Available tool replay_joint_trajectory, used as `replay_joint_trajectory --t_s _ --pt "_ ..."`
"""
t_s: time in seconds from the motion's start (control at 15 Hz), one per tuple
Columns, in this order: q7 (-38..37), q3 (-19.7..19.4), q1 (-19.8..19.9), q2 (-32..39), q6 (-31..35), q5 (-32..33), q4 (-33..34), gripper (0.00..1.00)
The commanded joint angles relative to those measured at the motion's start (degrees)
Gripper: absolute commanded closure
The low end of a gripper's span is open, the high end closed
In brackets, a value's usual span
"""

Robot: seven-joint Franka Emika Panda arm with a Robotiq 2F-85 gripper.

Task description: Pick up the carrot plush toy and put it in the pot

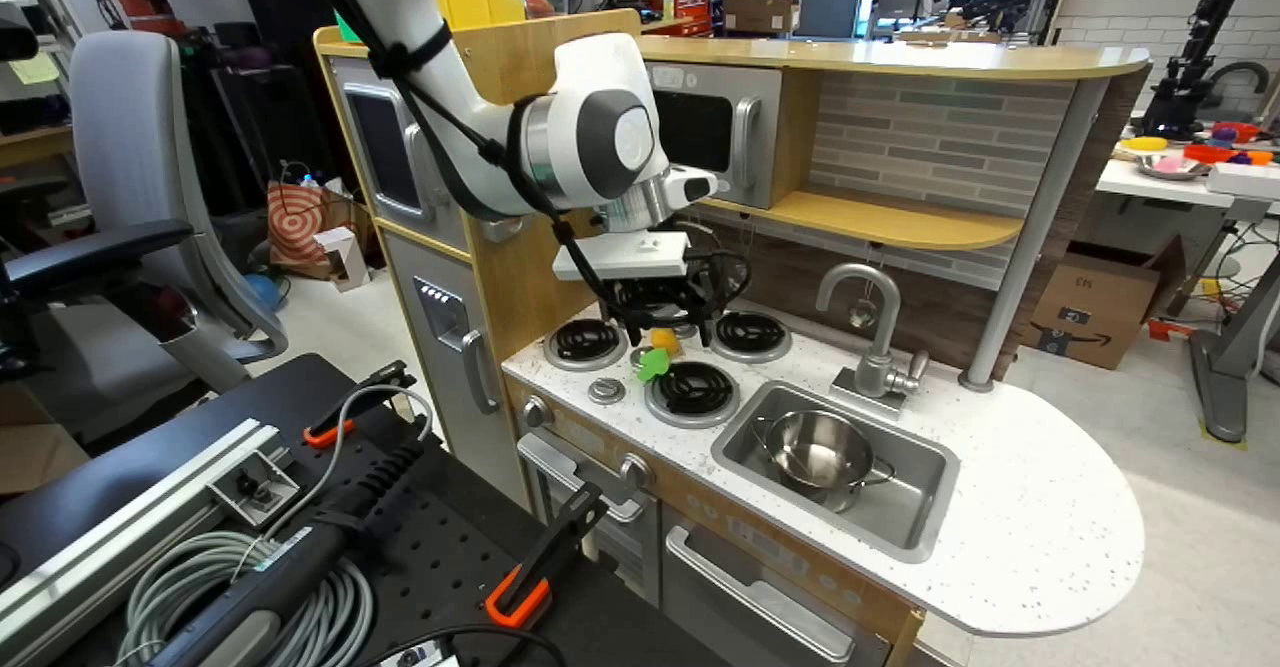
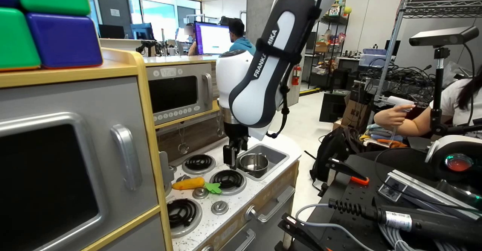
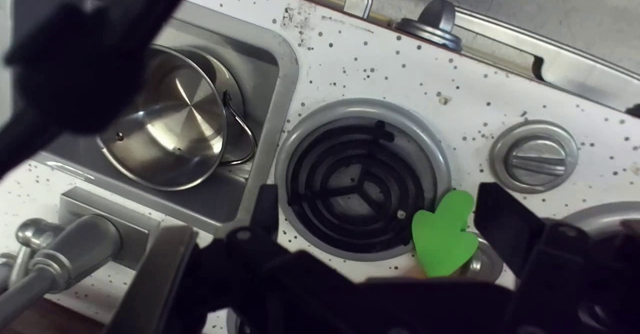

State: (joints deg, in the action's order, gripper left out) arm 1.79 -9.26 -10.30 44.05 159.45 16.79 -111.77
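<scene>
Above the burners (image 1: 694, 388), in an exterior view: end effector (image 1: 670, 337) hangs, pot (image 1: 820, 450) rests in sink (image 1: 900, 519) | in an exterior view: carrot (image 2: 189, 183) lies on table (image 2: 211, 222) among burners | in wrist view: end effector released, fingers (image 3: 505, 219) wide apart

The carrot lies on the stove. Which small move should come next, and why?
Probably shift the open jaws away from the sink, toward the orange body of the carrot, before lowering. In the wrist view, a burner shows between them, with the green leaves off to one side. In an exterior view, they look nearer the sink than the carrot does.
</scene>
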Motion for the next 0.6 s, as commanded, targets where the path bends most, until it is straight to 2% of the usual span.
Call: replay_joint_trajectory --t_s 0.0,0.13,0.27,0.33,0.4,0.53 --pt "9.39 3.32 2.98 7.31 -6.20 2.32 11.66 0.00" --pt "13.52 3.83 2.79 10.46 -8.74 3.79 16.50 0.00" --pt "13.86 2.04 -0.27 13.05 -10.06 7.06 19.90 0.00" --pt "11.20 -0.28 -2.99 14.91 -7.94 9.73 21.21 0.00" --pt "8.86 -0.97 -4.08 16.65 -5.29 10.83 22.50 0.00" --pt "4.63 -0.85 -4.40 20.71 -0.38 9.91 26.08 0.00"
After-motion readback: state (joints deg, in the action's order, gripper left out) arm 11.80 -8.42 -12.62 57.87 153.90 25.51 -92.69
